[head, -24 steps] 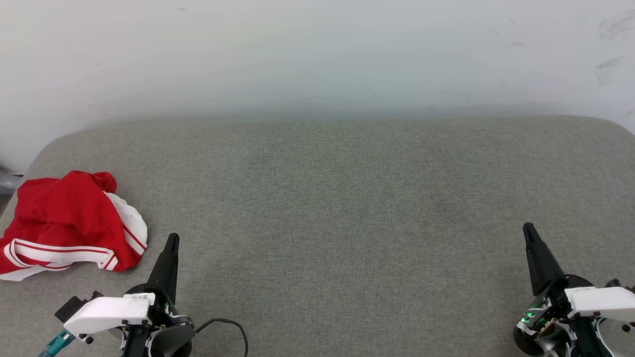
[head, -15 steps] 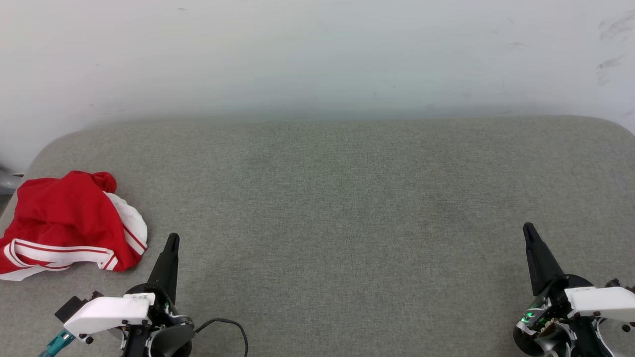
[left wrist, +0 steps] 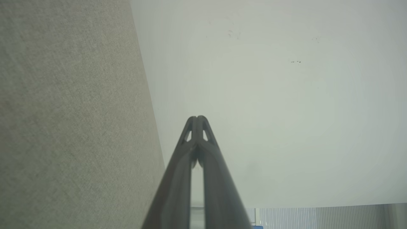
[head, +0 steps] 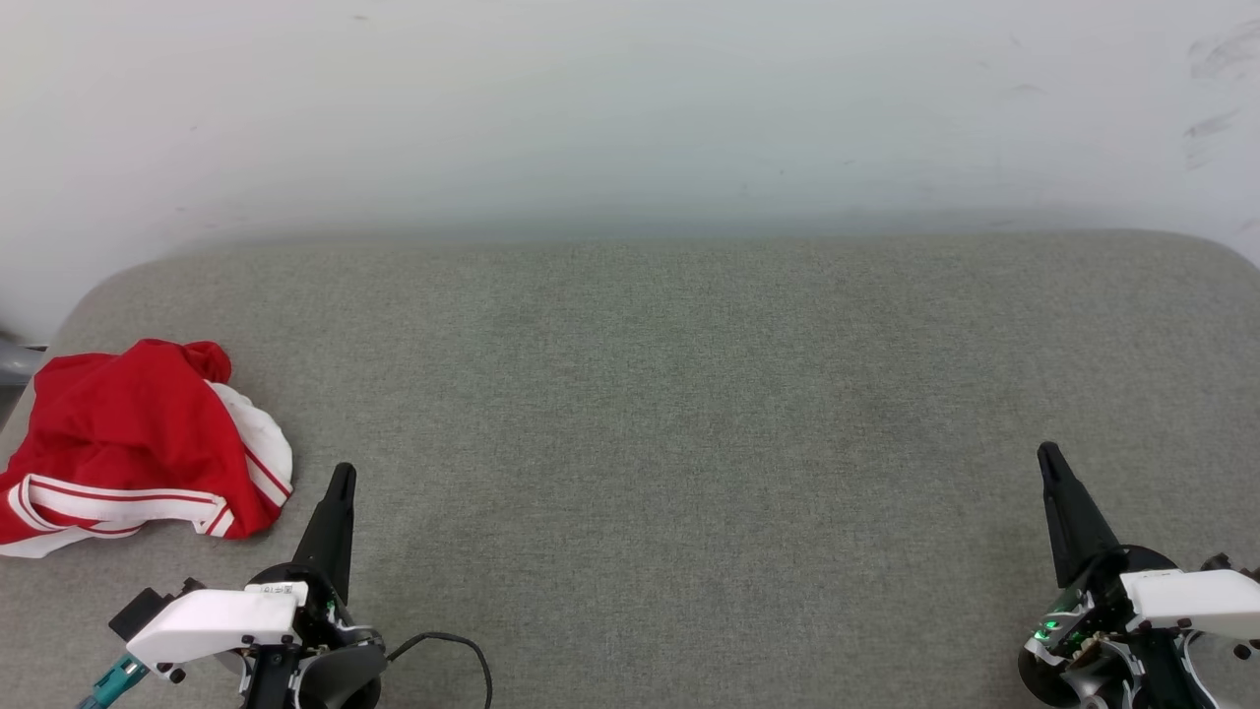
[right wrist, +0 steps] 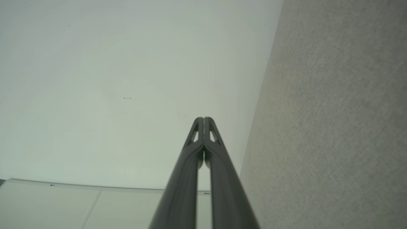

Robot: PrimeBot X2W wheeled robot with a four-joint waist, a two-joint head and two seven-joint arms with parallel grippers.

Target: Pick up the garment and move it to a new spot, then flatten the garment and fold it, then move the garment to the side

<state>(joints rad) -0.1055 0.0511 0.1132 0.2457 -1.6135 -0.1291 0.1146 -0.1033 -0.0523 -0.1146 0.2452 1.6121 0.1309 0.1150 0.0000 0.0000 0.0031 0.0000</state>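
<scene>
The garment point(head: 128, 433), red with white striped trim, lies crumpled in a heap at the left edge of the grey padded surface point(head: 669, 394). My left gripper point(head: 342, 475) rests at the lower left, just right of the heap and apart from it, fingers shut on nothing. At the lower right, far from the cloth, my right gripper point(head: 1046, 453) is shut and empty too. In the left wrist view the left gripper point(left wrist: 197, 118) points at the white wall with its tips pressed together. The right wrist view has the right gripper point(right wrist: 203, 119) closed the same way.
A white wall point(head: 630, 108) rises behind the surface's rounded far edge. A black cable point(head: 453, 645) loops beside my left wrist. A grey object point(head: 15, 359) pokes in past the left edge.
</scene>
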